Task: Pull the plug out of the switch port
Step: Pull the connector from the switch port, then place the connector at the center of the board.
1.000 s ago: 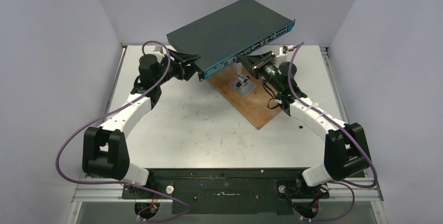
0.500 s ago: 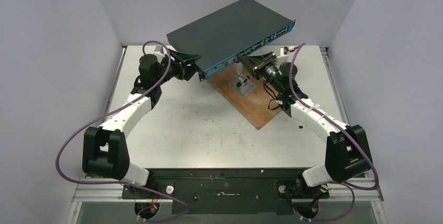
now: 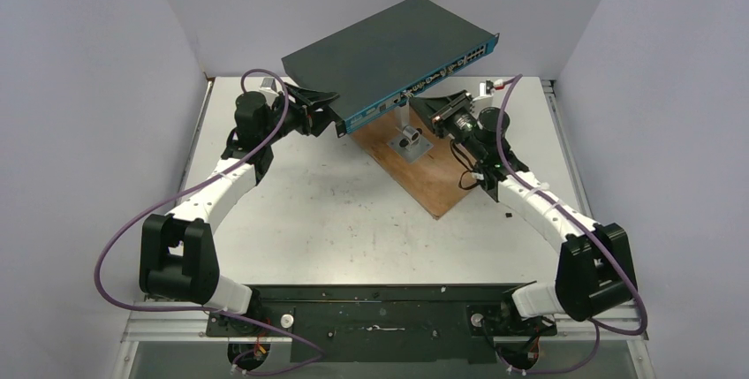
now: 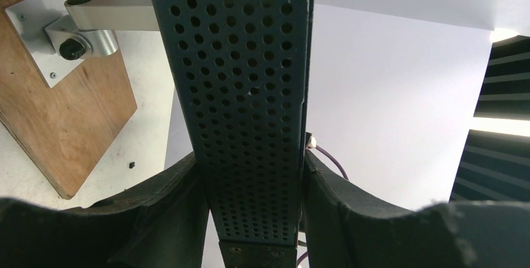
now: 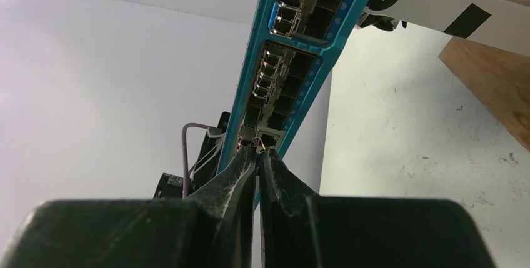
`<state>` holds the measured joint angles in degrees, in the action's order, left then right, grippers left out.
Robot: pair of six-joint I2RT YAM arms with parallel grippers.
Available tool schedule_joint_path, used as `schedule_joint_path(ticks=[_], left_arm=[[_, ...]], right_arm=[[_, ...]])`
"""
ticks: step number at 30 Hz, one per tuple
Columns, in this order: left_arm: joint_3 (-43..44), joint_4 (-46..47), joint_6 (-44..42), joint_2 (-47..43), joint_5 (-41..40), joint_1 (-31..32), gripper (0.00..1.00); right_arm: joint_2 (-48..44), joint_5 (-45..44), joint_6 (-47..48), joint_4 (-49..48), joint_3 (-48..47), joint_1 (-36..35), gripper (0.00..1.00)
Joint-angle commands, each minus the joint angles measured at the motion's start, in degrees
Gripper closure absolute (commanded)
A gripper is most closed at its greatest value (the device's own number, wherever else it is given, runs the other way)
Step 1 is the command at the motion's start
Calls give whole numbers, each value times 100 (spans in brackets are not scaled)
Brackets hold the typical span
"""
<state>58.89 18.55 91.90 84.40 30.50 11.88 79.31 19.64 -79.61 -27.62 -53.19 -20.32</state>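
Observation:
The switch (image 3: 389, 52), a flat dark grey box with a blue front face, sits raised on a stand above the table. My left gripper (image 3: 329, 116) is shut on its left end. In the left wrist view the fingers press both sides of the perforated side wall (image 4: 244, 93), with the left gripper (image 4: 250, 165) around it. My right gripper (image 3: 415, 100) is at the blue face. In the right wrist view the right gripper (image 5: 257, 153) is nearly closed on a small clear plug (image 5: 259, 147) at a lower socket of the switch (image 5: 294, 74).
A brown wooden board (image 3: 433, 176) lies under the switch and carries a metal stand (image 3: 408, 139) with a silver-grey post (image 5: 450, 5). The board also shows in the left wrist view (image 4: 56, 124). Purple cables loop from both arms. Grey walls stand close behind.
My right arm has shifted to the right and its wrist has turned a little, with the tips staying at the blue face. The left arm and the switch have not moved.

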Motion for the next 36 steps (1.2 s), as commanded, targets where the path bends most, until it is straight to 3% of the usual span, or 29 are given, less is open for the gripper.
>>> schedule_joint_path(ticks=[1, 10, 17, 24, 36], left_arm=[[304, 412, -52, 224, -334, 182, 100], [306, 448, -45, 265, -328, 189, 100], [339, 440, -55, 287, -318, 198, 100], [345, 419, -71, 280, -317, 203, 100], [331, 371, -89, 250, -325, 205, 100]], right_arm=[[-463, 24, 257, -11, 66, 105, 95], [-1312, 178, 674, 495, 474, 110, 95], [-1726, 195, 1479, 1753, 182, 108, 95], [-1587, 358, 1857, 2427, 342, 115, 95], [-559, 1159, 1734, 2011, 983, -151, 95]])
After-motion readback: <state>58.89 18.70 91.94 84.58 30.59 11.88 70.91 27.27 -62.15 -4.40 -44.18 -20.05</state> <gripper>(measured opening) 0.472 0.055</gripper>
